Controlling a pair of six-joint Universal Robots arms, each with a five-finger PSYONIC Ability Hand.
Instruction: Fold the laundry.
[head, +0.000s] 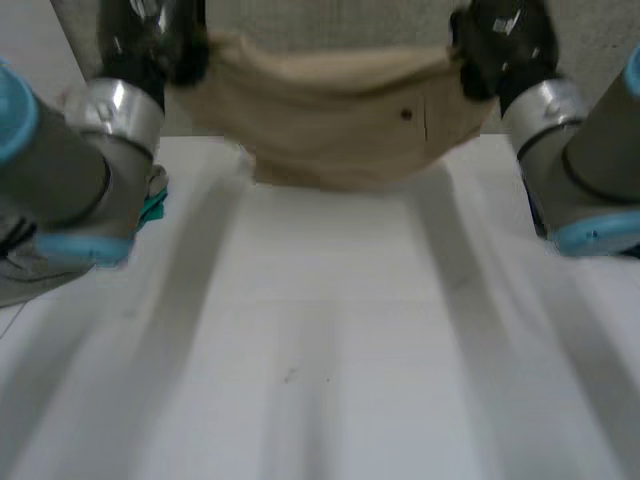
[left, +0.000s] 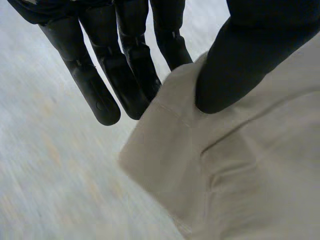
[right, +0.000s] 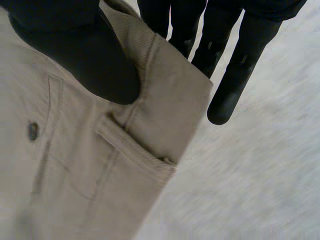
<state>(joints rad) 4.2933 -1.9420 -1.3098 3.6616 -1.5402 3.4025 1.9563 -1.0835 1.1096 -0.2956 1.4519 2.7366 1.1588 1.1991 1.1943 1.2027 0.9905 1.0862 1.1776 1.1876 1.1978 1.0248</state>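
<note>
- We see beige trousers (head: 340, 120) strung btw. both hands over the far edge of the white table (head: 330, 350), sagging in the middle.
- Left hand (head: 165, 50): thumb presses one top corner against straight fingers (left: 95, 95), so it's pinching the trousers.
- Right hand (head: 495, 45): same grip on the opp. corner, thumb on the waistband next to a belt loop (right: 132, 145).
- Dark button (right: 33, 131) on a pocket, near the right hand.
- Teal item (head: 153, 207) by the left arm, at the table's edge; we can't tell what it is.

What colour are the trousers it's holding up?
The twill trousers are plain beige, with a small dark button; right wrist view shows it best.
</note>
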